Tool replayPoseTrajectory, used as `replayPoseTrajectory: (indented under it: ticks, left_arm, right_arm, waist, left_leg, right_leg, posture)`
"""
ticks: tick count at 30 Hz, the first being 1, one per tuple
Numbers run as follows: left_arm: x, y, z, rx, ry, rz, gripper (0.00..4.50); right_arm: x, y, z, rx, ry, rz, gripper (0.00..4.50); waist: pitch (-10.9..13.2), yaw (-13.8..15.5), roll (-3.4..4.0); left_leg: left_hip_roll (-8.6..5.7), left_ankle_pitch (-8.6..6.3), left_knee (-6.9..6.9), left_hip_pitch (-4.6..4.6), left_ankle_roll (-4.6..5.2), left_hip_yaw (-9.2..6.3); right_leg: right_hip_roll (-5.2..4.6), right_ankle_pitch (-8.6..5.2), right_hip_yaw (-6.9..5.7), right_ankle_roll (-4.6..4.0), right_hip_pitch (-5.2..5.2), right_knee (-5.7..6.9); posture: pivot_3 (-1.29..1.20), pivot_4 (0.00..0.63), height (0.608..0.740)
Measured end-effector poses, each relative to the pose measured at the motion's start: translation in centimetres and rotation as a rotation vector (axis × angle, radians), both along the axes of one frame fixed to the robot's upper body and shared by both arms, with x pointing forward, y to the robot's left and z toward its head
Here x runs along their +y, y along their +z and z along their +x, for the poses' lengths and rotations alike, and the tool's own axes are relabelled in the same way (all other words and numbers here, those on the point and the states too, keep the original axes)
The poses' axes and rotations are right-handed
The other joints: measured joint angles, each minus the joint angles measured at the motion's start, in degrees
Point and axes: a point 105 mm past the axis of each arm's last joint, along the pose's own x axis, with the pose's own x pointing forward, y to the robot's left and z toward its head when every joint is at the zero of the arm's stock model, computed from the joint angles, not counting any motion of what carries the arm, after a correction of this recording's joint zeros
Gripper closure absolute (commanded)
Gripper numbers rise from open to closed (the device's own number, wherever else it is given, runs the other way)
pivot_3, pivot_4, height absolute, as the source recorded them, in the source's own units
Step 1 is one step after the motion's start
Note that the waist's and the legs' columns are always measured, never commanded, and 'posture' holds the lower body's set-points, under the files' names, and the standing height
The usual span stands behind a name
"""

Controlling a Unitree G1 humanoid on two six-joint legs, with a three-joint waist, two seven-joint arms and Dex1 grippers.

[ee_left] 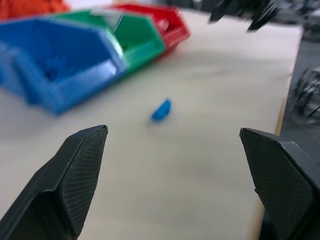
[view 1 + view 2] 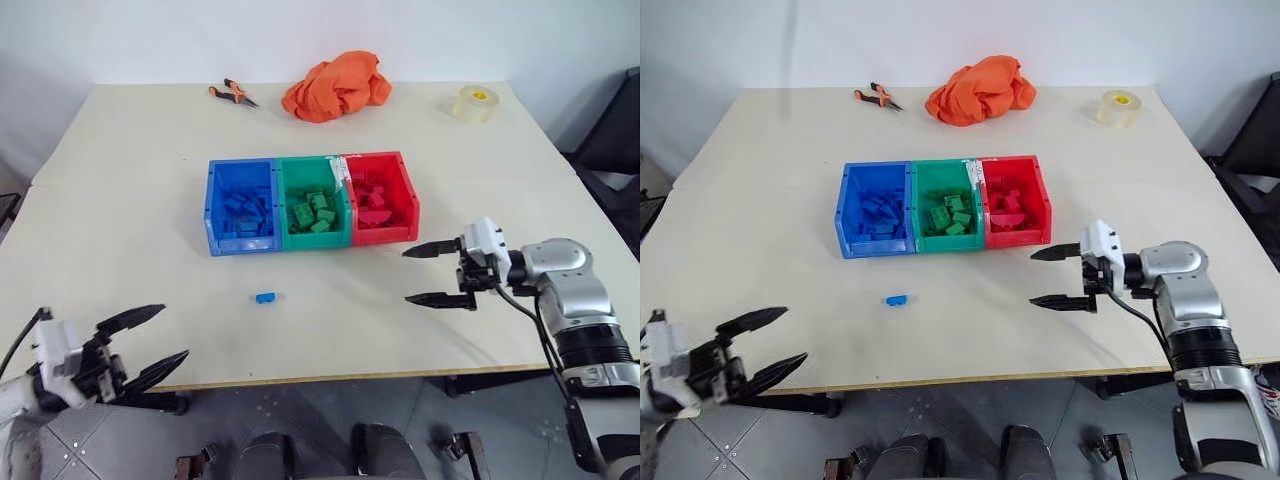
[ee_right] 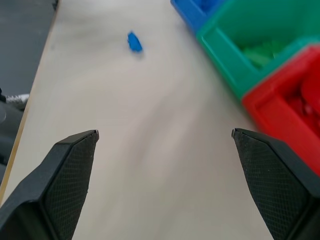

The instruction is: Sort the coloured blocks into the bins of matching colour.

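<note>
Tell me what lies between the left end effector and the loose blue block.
Nothing: just bare table. In the left wrist view, the open left end effector looks straight across it to the blue block.

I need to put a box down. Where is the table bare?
Bare: the table left of the blue bin, and right of the red bin below the tape roll. Crowded: the back edge, with pliers and orange cloth.
</note>
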Motion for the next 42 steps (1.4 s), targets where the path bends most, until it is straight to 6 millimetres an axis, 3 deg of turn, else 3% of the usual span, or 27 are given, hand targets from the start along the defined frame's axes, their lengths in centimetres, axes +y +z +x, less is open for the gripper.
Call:
replayPoseTrajectory:
  ticks: [5, 10, 18, 23, 25, 28, 31, 38, 42]
  left_arm:
    - [1.5, -0.6, -2.4, 0.067, 0.104, 0.044, 0.0]
    - [1.3, -0.3, -2.0, 0.063, 0.135, 0.07, 0.0]
    - [-3.5, -1.1, 3.1, 0.092, 0.014, 0.142, 0.0]
    - [-6.2, -0.2, 6.8, 0.004, -0.046, 0.128, 0.0]
    - [-8.1, -0.7, 9.2, -0.011, -0.09, 0.125, 0.0]
    - [-9.3, -2.3, 11.0, 0.012, -0.127, 0.18, 0.0]
    - [-10.2, -3.3, 12.0, 0.023, -0.168, 0.21, 0.0]
    - [-13.2, -3.1, 13.9, -0.012, -0.277, 0.243, 0.0]
    - [-14.1, -3.1, 14.2, -0.015, -0.327, 0.277, 0.88]
  right_arm:
    - [-1.0, 0.1, 0.3, -0.006, -0.029, -0.012, 0.03]
    - [-0.9, 0.5, 0.6, -0.02, -0.026, -0.01, 0.03]
    - [-0.4, 0.6, 0.5, -0.035, -0.008, -0.008, 0.03]
    - [-0.3, 0.2, -0.1, -0.037, -0.004, -0.007, 0.03]
    - [-0.2, -0.1, -0.5, -0.032, -0.013, 0.007, 0.03]
    - [0.2, -0.2, -0.8, -0.038, -0.021, 0.02, 0.03]
    - [0.1, -0.2, -0.9, -0.038, -0.051, 0.037, 0.03]
    - [0.4, -0.4, -1.3, -0.039, -0.072, 0.046, 0.03]
    - [0.4, -0.4, -1.4, -0.044, -0.088, 0.05, 0.0]
  waist:
    - [0.0, 0.5, 0.02]
    - [0.0, 1.6, 0.06]
    - [0.0, 1.4, 0.1]
    - [0.0, 1.5, 0.16]
    - [0.0, 2.4, 0.25]
    - [0.0, 2.8, 0.22]
    - [0.0, 2.9, 0.22]
    - [0.0, 3.9, 0.22]
    - [-0.1, 4.3, 0.23]
  left_leg:
    - [-0.05, -0.03, 0.0, 0.0, 0.01, -0.02]
    - [-0.16, -0.11, 0.01, -0.02, 0.0, -0.04]
    - [-0.23, -0.05, 0.0, 0.0, 0.1, -0.08]
    - [-0.22, -0.01, 0.07, 0.06, 0.13, -0.07]
    - [-0.23, 0.01, 0.2, 0.06, 0.17, -0.08]
    - [-0.23, 0.01, 0.2, 0.07, 0.18, 0.0]
    - [-0.21, 0.01, 0.21, 0.05, 0.18, 0.01]
    - [-0.27, 0.03, 0.33, 0.07, 0.24, -0.05]
    - [-0.29, 0.04, 0.34, 0.11, 0.25, -0.03]
  right_leg:
    - [-0.25, -0.06, -0.02, -0.12, -0.01, -0.08]
    - [-0.43, -0.09, -0.05, -0.16, -0.09, -0.14]
    - [-0.44, -0.07, -0.26, -0.14, 0.04, 0.1]
    - [-0.28, -0.04, -0.69, -0.08, 0.19, 0.1]
    - [0.13, 0.0, -0.93, 0.01, 0.31, 0.05]
    - [0.19, 0.04, -0.92, 0.07, 0.29, 0.04]
    - [0.21, 0.04, -0.92, 0.07, 0.25, 0.06]
    - [0.19, 0.09, -0.92, 0.17, 0.4, 0.02]
    - [0.19, 0.1, -0.91, 0.18, 0.43, 0.02]
  posture:
    - [0.0, 0.15, 0.74]
    - [0.0, 0.15, 0.74]
    - [0.0, 0.15, 0.74]
    - [0.0, 0.15, 0.74]
    - [0.0, 0.15, 0.74]
    - [0.0, 0.15, 0.74]
    - [0.0, 0.15, 0.74]
    - [0.0, 0.15, 0.74]
    - [0.0, 0.15, 0.74]
